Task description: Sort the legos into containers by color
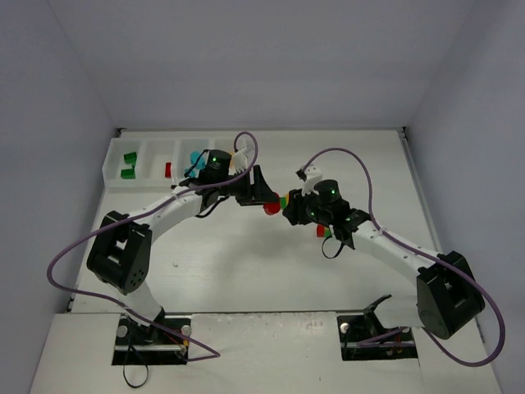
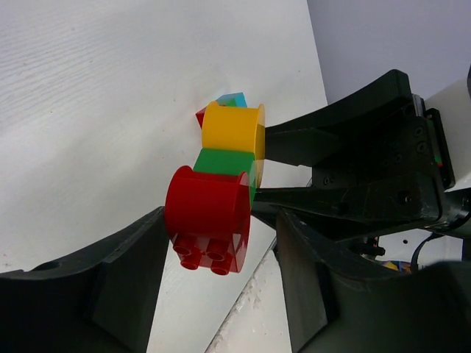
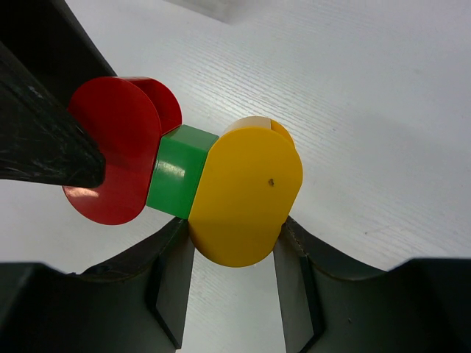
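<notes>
A stack of three legos hangs in the air between my grippers: a red rounded brick, a green brick and a yellow rounded brick. My right gripper is shut on the yellow brick. My left gripper stands open, with a finger on each side of the red brick and a gap on the right side. In the top view the stack sits mid-table between the left gripper and the right gripper. The containers tray lies at the far left.
The tray holds green bricks, a red brick and cyan bricks in separate compartments. More legos lie on the table under the right arm, and show as a red, green and cyan cluster behind the stack.
</notes>
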